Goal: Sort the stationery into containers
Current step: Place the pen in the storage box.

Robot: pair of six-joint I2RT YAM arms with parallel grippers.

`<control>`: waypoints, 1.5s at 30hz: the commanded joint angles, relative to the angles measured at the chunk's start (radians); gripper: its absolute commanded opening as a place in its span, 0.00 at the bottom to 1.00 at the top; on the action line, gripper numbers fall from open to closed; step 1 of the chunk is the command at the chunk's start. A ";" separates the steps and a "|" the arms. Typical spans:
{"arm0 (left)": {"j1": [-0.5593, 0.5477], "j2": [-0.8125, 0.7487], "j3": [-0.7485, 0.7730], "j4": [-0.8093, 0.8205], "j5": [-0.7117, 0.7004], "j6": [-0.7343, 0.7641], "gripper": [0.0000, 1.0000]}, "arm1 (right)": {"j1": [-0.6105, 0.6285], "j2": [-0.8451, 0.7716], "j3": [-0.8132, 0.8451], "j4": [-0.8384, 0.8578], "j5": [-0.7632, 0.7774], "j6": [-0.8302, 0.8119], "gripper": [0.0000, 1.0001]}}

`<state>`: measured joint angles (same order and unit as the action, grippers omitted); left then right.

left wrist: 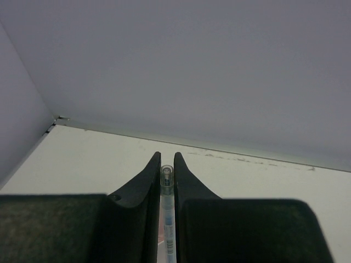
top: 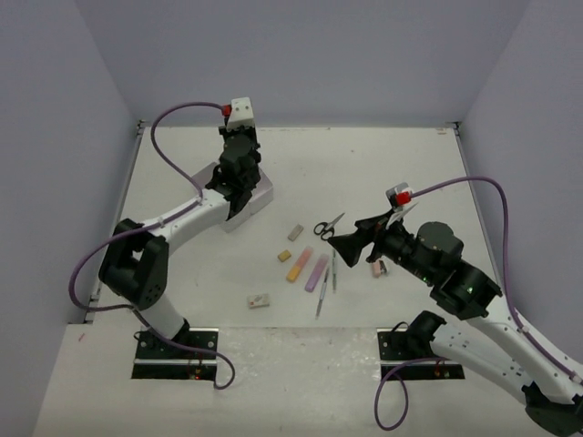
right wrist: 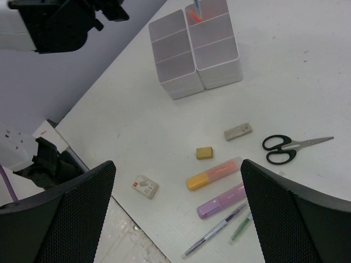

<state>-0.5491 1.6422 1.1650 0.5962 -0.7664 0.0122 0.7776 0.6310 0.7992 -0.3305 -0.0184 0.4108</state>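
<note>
left end effector point(left wrist: 167, 162): clamped on a thin clear pen point(left wrist: 167, 219) that runs lengthways between the fingers, held over the containers point(right wrist: 184, 87) at the far left of the bench point(right wrist: 307, 71)
pen vs bin: in the right wrist view a thin pen end is seen at the top of a far compartment and is taken to be the same pen; which compartment cannot be told for sure
right end effector point(right wrist: 177, 162): fingers wide apart, nothing held, hovering above the loose stationery
unsorted on bench: scissors point(right wrist: 285, 148), beige eraser point(right wrist: 238, 131), small tan eraser point(right wrist: 204, 153), white eraser point(right wrist: 145, 186), orange highlighter point(right wrist: 214, 173), purple highlighter point(right wrist: 222, 200), two thin pens point(right wrist: 216, 235), pink piece point(top: 375, 269) beside the right arm
progress: judged early, with one pen at the drop and the rest untouched
risk 1, missed drop: the pen is long and thin, and its end is near a divider wall; if released tilted it could lodge across two compartments or tip out
risk 2, wrong bin: the walls are translucent and the contents are not readable; an orange patch by the pen end cannot be identified
risk 3, bins shoved: the block looks light and the left arm lies right over it, so it could be nudged on withdrawal
risk 4, double pick: the highlighters lie side by side with the pens just beside them, so a neighbour could be caught or scattered by the wide fingers
risk 5, arm clash: the arms are well apart; this is only a concern if both are sent to the bins together
</note>
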 commanded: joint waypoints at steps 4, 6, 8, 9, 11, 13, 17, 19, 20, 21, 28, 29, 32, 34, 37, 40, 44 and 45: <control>0.062 0.075 0.047 0.177 0.027 0.104 0.00 | -0.001 -0.034 -0.009 0.010 -0.028 0.009 0.99; 0.070 0.080 0.025 0.211 0.030 0.106 0.00 | 0.000 -0.024 -0.012 0.011 -0.032 0.008 0.99; 0.075 0.086 0.026 0.215 0.041 0.107 0.00 | -0.001 -0.012 -0.010 0.010 -0.038 0.008 0.99; 0.075 0.090 0.029 0.219 0.043 0.111 0.00 | -0.001 -0.004 -0.008 0.011 -0.043 0.006 0.99; 0.077 0.096 0.035 0.227 0.059 0.118 0.00 | -0.001 0.016 -0.003 0.012 -0.053 0.006 0.99; 0.079 0.101 0.036 0.240 0.061 0.128 0.00 | 0.000 0.025 -0.008 0.015 -0.055 0.006 0.99; 0.091 0.127 0.029 0.259 0.063 0.136 0.00 | -0.001 0.032 -0.015 0.030 -0.053 0.010 0.99; 0.109 0.144 0.016 0.281 0.067 0.128 0.00 | -0.001 0.038 -0.014 0.034 -0.056 0.009 0.99; 0.117 0.151 0.010 0.288 0.076 0.123 0.00 | 0.000 0.040 -0.014 0.033 -0.057 0.008 0.99; 0.121 0.162 0.007 0.291 0.080 0.119 0.00 | 0.000 0.043 -0.014 0.034 -0.058 0.009 0.99; 0.165 0.189 -0.021 0.273 0.125 0.011 0.00 | 0.000 0.060 -0.019 0.048 -0.084 0.022 0.99; 0.166 0.189 -0.033 0.275 0.131 0.003 0.00 | 0.000 0.061 -0.020 0.048 -0.087 0.023 0.99; 0.167 0.174 -0.068 0.274 0.140 -0.040 0.07 | 0.000 0.059 -0.022 0.047 -0.095 0.030 0.99; 0.167 0.151 -0.096 0.275 0.146 -0.060 0.22 | -0.001 0.059 -0.023 0.048 -0.095 0.033 0.99; 0.167 0.064 -0.167 0.273 0.153 -0.135 0.66 | 0.000 0.081 -0.020 0.045 -0.086 0.049 0.99; 0.164 -0.035 -0.210 0.249 0.135 -0.194 0.76 | -0.001 0.132 -0.009 0.032 -0.056 0.077 0.99; 0.135 -0.197 -0.185 0.001 0.041 -0.320 0.91 | -0.006 0.259 0.034 -0.066 0.068 0.150 0.99; 0.129 -0.250 -0.106 -0.122 0.014 -0.372 0.94 | -0.006 0.292 0.053 -0.092 0.097 0.165 0.99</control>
<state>-0.3951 1.5920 0.9404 0.7176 -0.6415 -0.1757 0.7776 0.8153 0.7885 -0.3400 -0.0504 0.4918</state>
